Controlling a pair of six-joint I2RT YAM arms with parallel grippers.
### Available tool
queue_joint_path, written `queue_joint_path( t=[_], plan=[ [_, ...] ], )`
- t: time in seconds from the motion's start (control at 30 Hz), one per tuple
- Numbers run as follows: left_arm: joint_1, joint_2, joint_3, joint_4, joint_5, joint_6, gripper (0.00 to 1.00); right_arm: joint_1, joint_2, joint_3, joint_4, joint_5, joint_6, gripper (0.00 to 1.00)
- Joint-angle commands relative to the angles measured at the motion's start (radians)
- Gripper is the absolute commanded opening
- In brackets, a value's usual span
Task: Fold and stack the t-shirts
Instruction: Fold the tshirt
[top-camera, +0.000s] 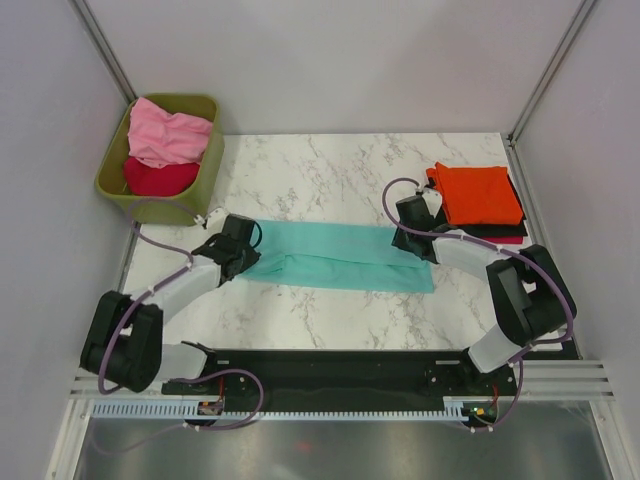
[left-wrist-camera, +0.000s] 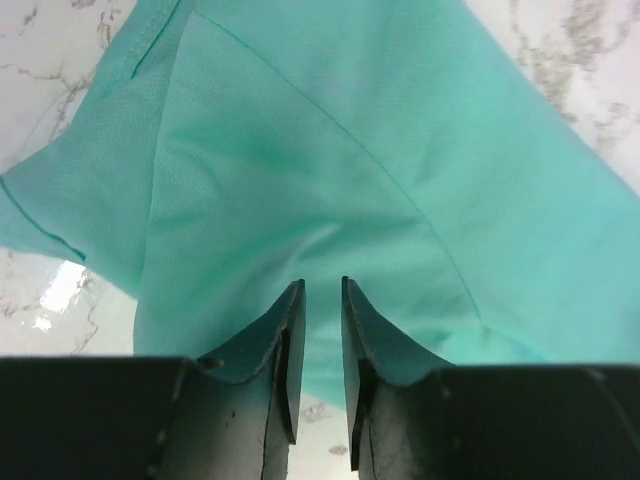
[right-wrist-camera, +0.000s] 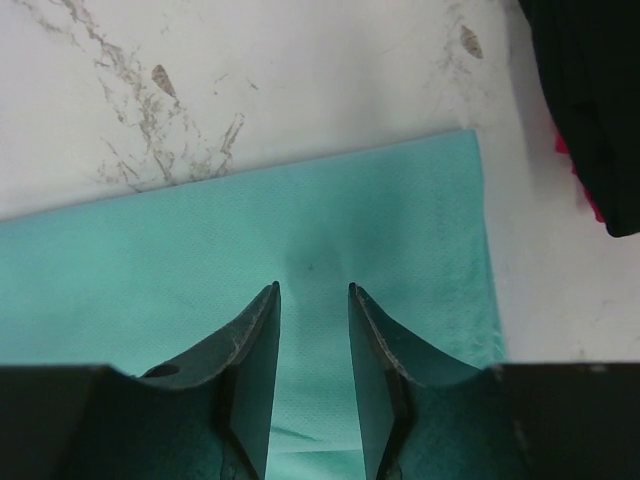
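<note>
Marble table (top-camera: 330, 160); bin (top-camera: 160, 207) with pink shirt (top-camera: 170, 135)

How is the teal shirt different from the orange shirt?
The teal shirt is a long strip across the table's middle; the orange shirt is a small folded rectangle at the right. The teal shirt lies on the bare table; the orange shirt tops a pile. The left gripper and right gripper are at the teal shirt, not the orange one. Both are plain cloth.
</note>
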Motion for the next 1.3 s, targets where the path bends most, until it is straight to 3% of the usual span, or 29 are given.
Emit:
queue_joint_path(
  t=[0.0, 0.2, 0.3, 0.4, 0.6, 0.77, 1.0, 1.2, 1.27],
  plan=[
    [-0.02, -0.161, -0.036, 0.014, -0.062, 0.007, 0.29, -0.005, -0.028, 0.037, -0.036, 0.084, 0.004, 0.41],
    [-0.025, -0.358, -0.143, -0.04, -0.041, -0.097, 0.5, -0.005, -0.021, 0.047, -0.064, 0.107, -0.001, 0.46],
    [-0.023, -0.376, -0.186, -0.04, -0.039, -0.155, 0.5, -0.005, -0.006, 0.052, -0.07, 0.11, 0.002, 0.46],
    [-0.017, -0.333, -0.188, -0.068, -0.053, -0.235, 0.59, -0.008, 0.011, 0.049, -0.081, 0.117, 0.007, 0.46],
    [0.014, -0.088, -0.129, -0.068, 0.019, -0.297, 0.56, -0.014, 0.05, 0.027, -0.105, 0.091, 0.028, 0.45],
    [0.033, 0.029, -0.048, -0.068, 0.004, -0.28, 0.56, -0.008, 0.053, -0.003, -0.141, 0.048, 0.042, 0.45],
    [0.047, 0.213, 0.144, -0.068, -0.032, -0.228, 0.5, 0.03, -0.091, -0.091, -0.254, 0.032, 0.069, 0.45],
    [0.049, 0.478, 0.422, -0.016, 0.057, -0.141, 0.44, 0.16, -0.166, -0.174, -0.3, -0.07, 0.138, 0.48],
    [0.047, 0.589, 0.504, 0.018, 0.108, -0.073, 0.41, 0.288, -0.18, -0.204, -0.303, -0.083, 0.204, 0.48]
  ],
)
